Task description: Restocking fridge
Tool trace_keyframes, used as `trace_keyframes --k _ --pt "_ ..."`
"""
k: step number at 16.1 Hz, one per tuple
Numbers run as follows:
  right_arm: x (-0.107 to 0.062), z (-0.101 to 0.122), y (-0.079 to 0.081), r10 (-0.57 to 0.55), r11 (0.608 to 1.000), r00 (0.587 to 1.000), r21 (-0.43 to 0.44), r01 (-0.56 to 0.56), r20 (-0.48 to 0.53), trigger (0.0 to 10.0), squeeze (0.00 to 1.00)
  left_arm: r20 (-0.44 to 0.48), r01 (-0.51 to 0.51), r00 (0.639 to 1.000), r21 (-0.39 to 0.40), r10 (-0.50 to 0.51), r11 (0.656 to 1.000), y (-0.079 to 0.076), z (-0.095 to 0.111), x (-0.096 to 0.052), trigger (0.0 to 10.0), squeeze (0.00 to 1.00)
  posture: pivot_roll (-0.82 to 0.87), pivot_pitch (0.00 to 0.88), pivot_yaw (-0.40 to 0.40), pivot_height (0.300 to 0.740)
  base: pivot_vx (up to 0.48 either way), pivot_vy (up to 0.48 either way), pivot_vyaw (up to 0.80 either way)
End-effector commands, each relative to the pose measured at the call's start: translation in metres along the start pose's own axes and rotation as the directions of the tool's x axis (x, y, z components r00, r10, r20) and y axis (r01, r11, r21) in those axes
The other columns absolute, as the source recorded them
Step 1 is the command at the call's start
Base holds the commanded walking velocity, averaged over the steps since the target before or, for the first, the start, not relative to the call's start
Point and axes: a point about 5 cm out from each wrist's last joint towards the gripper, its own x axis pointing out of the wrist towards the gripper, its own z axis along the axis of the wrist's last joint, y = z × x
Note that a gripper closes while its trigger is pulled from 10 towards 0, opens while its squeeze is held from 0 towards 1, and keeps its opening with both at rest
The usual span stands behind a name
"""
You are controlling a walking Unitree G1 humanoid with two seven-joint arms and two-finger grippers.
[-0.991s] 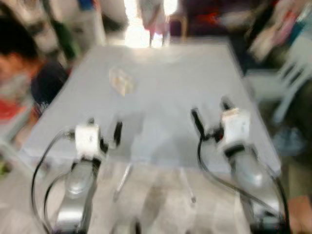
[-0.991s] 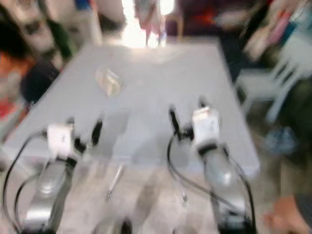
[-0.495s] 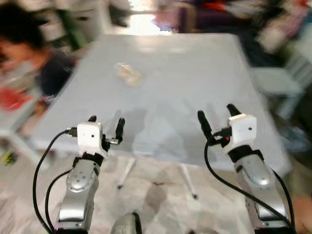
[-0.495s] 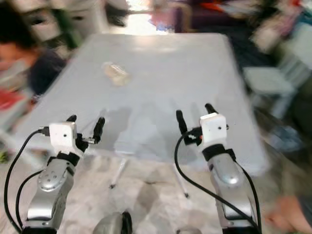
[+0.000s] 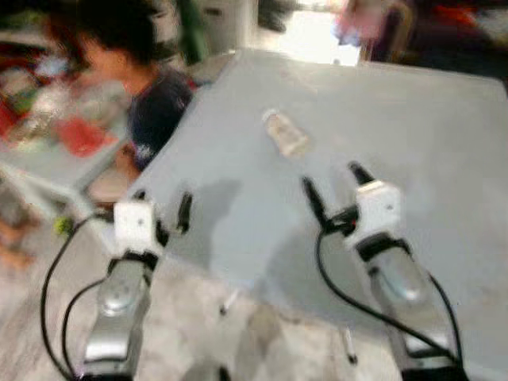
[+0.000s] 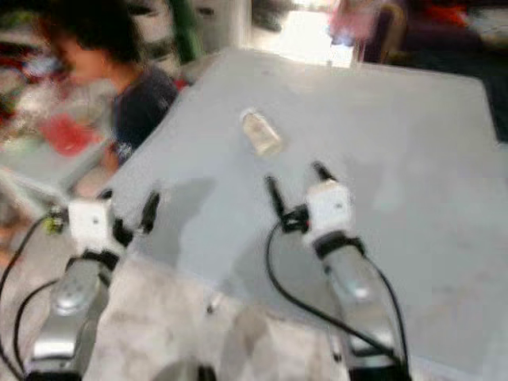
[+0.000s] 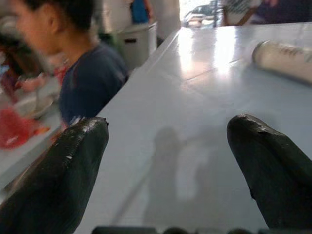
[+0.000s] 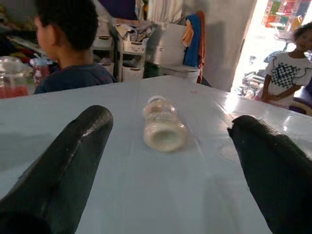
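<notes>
A clear plastic bottle (image 8: 164,124) lies on its side on the pale grey table (image 5: 444,143), ahead of my right gripper (image 5: 334,184) and apart from it. That gripper's 2 fingers (image 8: 63,161) are spread wide with nothing between them. My left gripper (image 5: 161,208) hovers at the table's near edge, also wide open and empty. A person in a dark shirt (image 7: 87,80) sits beside the table on my left; another in a white top (image 8: 287,73) stands by a bright doorway. The head views are blurred, so the clutter around is hard to read.
</notes>
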Motion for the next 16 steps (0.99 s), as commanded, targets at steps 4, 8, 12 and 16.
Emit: trace_keyframes --k 4,8,12,16 --pt "-0.001 0.0 -0.006 -0.02 1.0 1.0 -0.019 0.02 -0.006 10.0 0.0 0.016 0.008 1.0 -0.008 -0.007 1.0 -0.003 0.003 0.002 10.0 0.0 -0.05 0.07 0.08 0.74 0.313 0.0 0.0" --pt "0.003 -0.002 -0.007 0.012 1.0 1.0 -0.025 -0.012 -0.024 10.0 0.0 0.017 -0.002 1.0 0.003 0.002 1.0 -0.001 0.004 0.002 10.0 0.0 -0.05 0.072 0.082 0.74 0.0 0.0 0.0" --pt "0.006 -0.003 -0.008 0.007 1.0 1.0 -0.025 -0.007 -0.028 10.0 0.0 0.012 -0.004 1.0 0.011 0.004 1.0 -0.001 0.003 0.002 10.0 0.0 -0.05 0.07 0.084 0.74 0.0 0.0 0.0" --pt "0.024 -0.001 -0.022 -0.005 1.0 0.998 -0.024 0.004 -0.068 10.0 0.0 0.002 0.01 1.0 0.016 -0.01 1.0 -0.002 0.002 0.003 10.0 0.0 -0.05 0.078 0.092 0.74 0.0 0.0 0.0"
